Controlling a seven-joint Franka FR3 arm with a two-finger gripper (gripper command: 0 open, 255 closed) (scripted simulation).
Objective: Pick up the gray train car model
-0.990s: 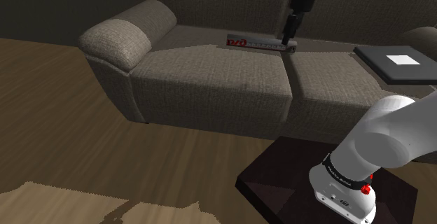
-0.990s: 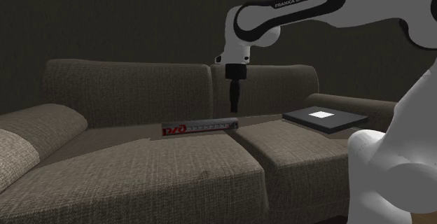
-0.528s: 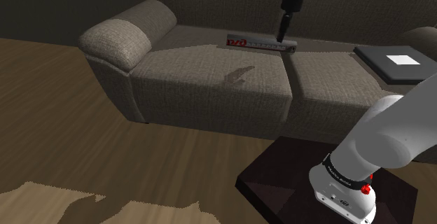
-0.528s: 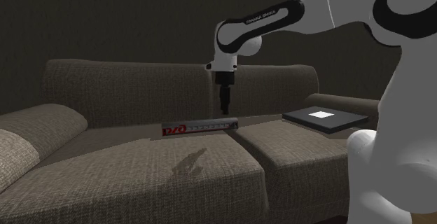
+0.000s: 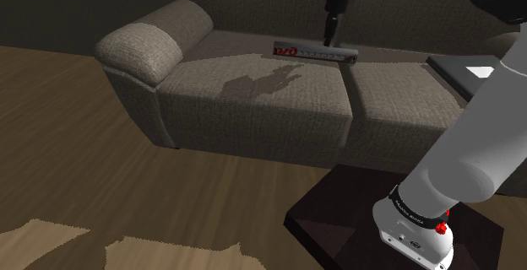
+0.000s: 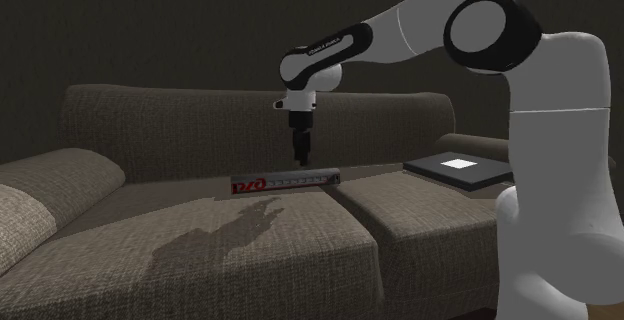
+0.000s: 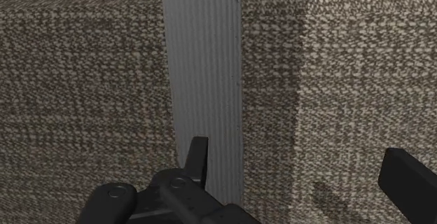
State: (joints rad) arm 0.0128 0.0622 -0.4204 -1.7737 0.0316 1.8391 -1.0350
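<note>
Grey ribbed train car [image 7: 203, 68] lies on the sofa [image 5: 253, 99] seat along the backrest, just below my claw [image 5: 329, 39]. My fingers stand wide apart, set across its long axis, with the car nearer one finger than the other.

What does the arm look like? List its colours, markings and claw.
The arm has smooth, rounded white links with black joints. Small lettering runs along the link by the wrist, too small to read. Near its base a black band carries white lettering, with red marks beside it. The claw is all black, with two flat fingers. No cables show.
</note>
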